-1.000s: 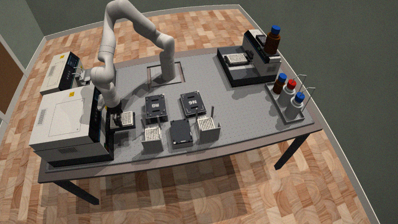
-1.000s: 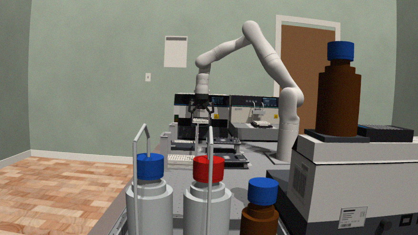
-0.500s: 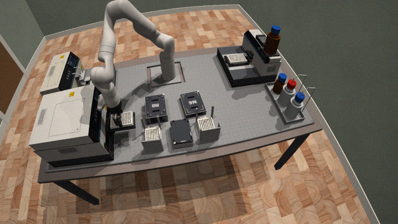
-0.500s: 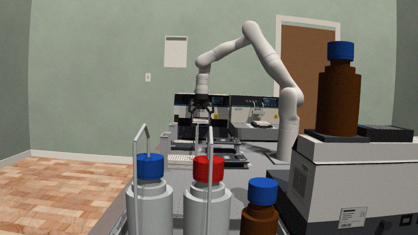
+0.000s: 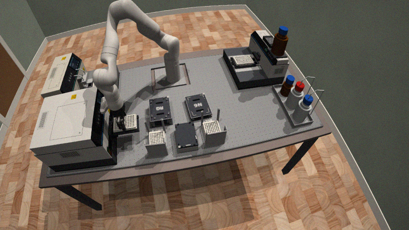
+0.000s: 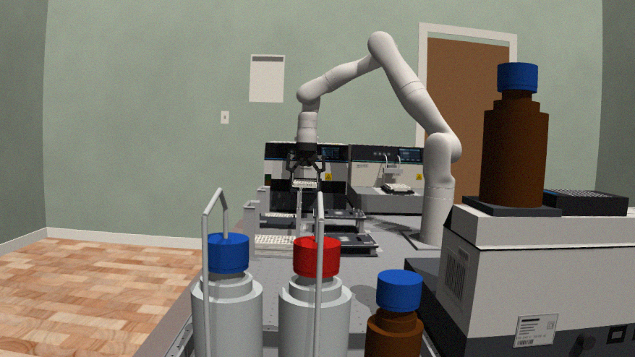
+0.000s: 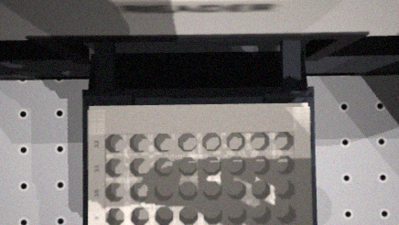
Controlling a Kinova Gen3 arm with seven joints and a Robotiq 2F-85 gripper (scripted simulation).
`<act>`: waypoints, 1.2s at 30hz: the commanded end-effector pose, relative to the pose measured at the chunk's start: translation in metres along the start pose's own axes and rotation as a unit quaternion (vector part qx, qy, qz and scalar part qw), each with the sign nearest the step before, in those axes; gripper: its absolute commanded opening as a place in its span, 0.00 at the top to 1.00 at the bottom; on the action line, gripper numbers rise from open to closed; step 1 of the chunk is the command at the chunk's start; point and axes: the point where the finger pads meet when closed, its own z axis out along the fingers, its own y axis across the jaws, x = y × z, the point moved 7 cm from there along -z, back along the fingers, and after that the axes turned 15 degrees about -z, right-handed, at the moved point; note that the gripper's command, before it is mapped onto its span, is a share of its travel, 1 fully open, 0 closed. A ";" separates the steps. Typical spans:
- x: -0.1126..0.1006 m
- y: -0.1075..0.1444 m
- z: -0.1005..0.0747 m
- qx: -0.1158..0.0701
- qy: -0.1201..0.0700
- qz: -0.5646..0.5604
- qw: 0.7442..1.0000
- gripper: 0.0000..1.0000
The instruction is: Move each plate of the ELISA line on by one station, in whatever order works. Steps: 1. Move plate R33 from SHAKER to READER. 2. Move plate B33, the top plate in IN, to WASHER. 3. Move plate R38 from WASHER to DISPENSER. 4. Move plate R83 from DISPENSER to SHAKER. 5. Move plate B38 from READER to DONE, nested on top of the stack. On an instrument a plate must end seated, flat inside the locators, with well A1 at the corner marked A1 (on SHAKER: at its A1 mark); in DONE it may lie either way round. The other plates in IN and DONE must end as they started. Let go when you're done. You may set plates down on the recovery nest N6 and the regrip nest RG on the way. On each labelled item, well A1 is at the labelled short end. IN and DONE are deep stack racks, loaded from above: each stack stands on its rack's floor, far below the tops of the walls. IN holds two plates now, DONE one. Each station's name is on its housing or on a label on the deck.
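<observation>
My gripper (image 5: 121,123) (image 6: 304,181) is shut on a white plate (image 5: 131,121) (image 6: 304,183) (image 7: 199,120) across its width. The plate is level, at the dark carriage (image 5: 126,131) (image 7: 192,97) in front of the left instrument. It lies within the carriage outline in the wrist view; whether it is seated cannot be told. The fingers are outside the wrist view. Its row 12 end faces the instrument; its label is not visible. Another plate (image 6: 397,187) sits on WASHER. A plate (image 5: 243,60) sits on the right instrument. Plates show in the left rack (image 5: 157,149) and right rack (image 5: 215,140).
A dark platform (image 5: 186,135) without a plate stands between the racks. Regrip nest RG (image 5: 159,115) and nest N6 (image 5: 197,112) bear no plates. The reader housing (image 5: 68,114) stands close beside my gripper. Bottles stand in a tray (image 5: 281,107) at the right. Rack walls and posts rise high.
</observation>
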 end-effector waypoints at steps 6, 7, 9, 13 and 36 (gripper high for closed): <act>0.001 0.002 0.001 -0.004 0.002 -0.001 1.000 0.06; 0.001 0.002 0.001 -0.004 0.002 -0.001 1.000 0.06; 0.001 0.002 0.002 -0.003 0.003 -0.001 1.000 0.06; 0.001 0.002 0.004 -0.003 0.003 -0.001 1.000 0.06; 0.001 0.001 0.011 -0.003 0.003 0.000 1.000 0.06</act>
